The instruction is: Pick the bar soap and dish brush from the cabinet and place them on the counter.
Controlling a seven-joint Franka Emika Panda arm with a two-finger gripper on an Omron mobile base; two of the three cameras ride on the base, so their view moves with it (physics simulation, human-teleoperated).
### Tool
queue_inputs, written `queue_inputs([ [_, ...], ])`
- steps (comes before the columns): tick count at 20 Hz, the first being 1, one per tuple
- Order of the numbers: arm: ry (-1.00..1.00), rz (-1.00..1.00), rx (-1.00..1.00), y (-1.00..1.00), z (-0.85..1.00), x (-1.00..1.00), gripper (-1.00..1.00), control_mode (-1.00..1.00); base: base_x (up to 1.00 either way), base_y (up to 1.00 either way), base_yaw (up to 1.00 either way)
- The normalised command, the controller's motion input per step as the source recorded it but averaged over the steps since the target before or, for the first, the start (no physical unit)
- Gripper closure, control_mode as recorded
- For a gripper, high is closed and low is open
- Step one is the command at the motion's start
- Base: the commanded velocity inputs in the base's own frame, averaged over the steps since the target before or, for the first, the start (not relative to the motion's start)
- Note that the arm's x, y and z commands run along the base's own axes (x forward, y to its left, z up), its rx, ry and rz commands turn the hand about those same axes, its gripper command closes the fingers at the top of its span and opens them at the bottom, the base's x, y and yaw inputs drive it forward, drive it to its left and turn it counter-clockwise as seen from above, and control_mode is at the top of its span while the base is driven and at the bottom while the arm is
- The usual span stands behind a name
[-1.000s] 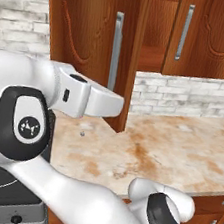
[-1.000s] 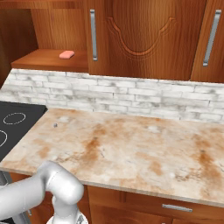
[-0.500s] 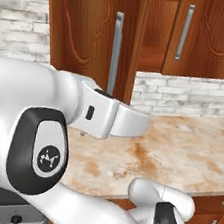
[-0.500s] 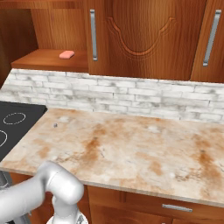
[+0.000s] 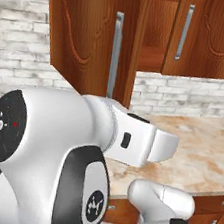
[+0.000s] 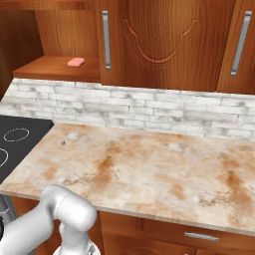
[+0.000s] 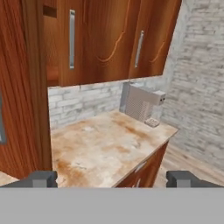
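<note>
On the cabinet (image 6: 164,45) shelf, near its front edge: bar soap (image 6: 75,62), pink, lying flat, left door swung open. Below, mottled surface (image 6: 149,169) beside black stovetop (image 6: 17,144). Gripper (image 7: 111,178) spread wide, holding nothing, aimed along the surface toward a silver appliance (image 7: 141,103).

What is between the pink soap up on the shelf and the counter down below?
In the right base view, a strip of white-grey brick wall lies between the bar soap, on the cabinet shelf, and the counter.
</note>
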Motion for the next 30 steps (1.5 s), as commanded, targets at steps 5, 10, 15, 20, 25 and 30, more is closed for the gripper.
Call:
queue_inputs([
  [5, 0.02, 0.16, 0.0, -0.18, -0.06, -0.15, -1.0, -1.0, 0.0, 0.0, 0.0],
  [10, 0.01, 0.17, 0.0, -0.19, -0.01, -0.06, -1.0, -1.0, 0.0, 0.0, 0.0],
  [15, 0.05, 0.19, 0.0, -0.08, -0.04, -0.12, -1.0, -1.0, 0.0, 0.0, 0.0],
  [20, 0.08, 0.19, 0.01, -0.02, -0.04, -0.12, -1.0, -1.0, 0.0, 0.0, 0.0],
  [25, 0.1, 0.17, 0.02, -0.03, 0.0, -0.04, -1.0, -1.0, 0.0, 0.0, 0.0],
  [30, 0.09, 0.17, 0.01, -0.03, 0.0, -0.04, -1.0, -1.0, 0.0, 0.0, 0.0],
])
